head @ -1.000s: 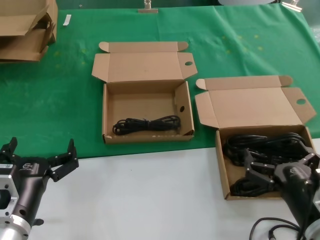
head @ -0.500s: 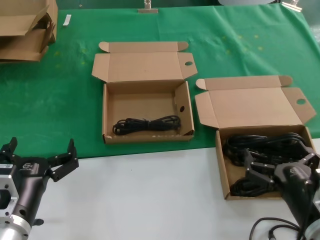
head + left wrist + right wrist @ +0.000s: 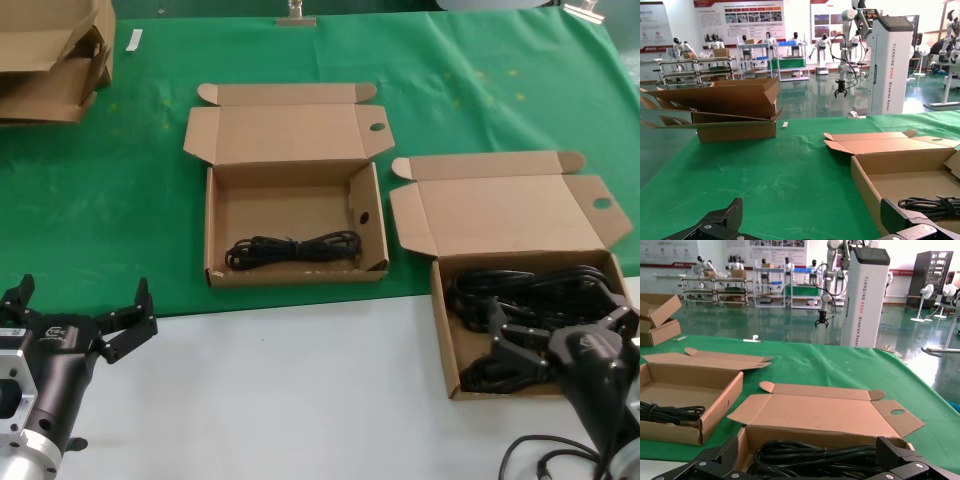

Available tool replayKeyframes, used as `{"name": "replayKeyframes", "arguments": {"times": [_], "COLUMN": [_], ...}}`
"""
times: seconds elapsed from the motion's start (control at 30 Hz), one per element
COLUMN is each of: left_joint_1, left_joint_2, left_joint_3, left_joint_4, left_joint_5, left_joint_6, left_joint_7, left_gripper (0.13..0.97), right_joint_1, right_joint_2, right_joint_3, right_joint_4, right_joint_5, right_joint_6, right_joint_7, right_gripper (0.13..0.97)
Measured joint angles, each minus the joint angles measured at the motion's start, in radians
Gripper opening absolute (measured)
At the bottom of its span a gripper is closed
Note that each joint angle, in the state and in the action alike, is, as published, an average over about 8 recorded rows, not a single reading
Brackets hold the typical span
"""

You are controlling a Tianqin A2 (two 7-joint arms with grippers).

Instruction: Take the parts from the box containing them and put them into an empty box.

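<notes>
The box containing the parts [image 3: 441, 330] lies open at the right, on the line where green cloth meets white table. Several bundles of black cable [image 3: 530, 288] fill it. My right gripper [image 3: 562, 318] hovers open over the near half of this box, fingers spread wide above the cables [image 3: 815, 455], gripping nothing. The box with the holed inner side flap [image 3: 214, 235] sits open at the centre with one cable bundle [image 3: 292, 248] along its near wall. My left gripper [image 3: 84, 300] is parked open at the lower left, away from both boxes; its wrist view shows that box's wall [image 3: 865, 185].
Stacked flat cartons [image 3: 50, 60] lie at the far left corner of the green cloth [image 3: 150, 200]. Both box lids stand folded back toward the far side. The robot's own loose black cable [image 3: 540, 455] curls on the white table [image 3: 300, 380] by the right arm.
</notes>
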Motion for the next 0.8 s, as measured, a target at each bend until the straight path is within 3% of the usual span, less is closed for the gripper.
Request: {"name": "replayKeyframes", "arguments": {"times": [0.8], "left_joint_1": [0.0], "left_joint_2": [0.0], "left_joint_3": [0.0], "left_joint_4": [0.0], "left_joint_5": [0.0], "left_joint_6": [0.0], "left_joint_7": [0.0], "left_gripper": [0.966], "right_joint_1": [0.0], "right_joint_2": [0.0], "right_joint_3": [0.0], "right_joint_4": [0.0], "right_joint_5": [0.0], "right_joint_6": [0.0], "right_joint_7": [0.0], "right_gripper": [0.966]}}
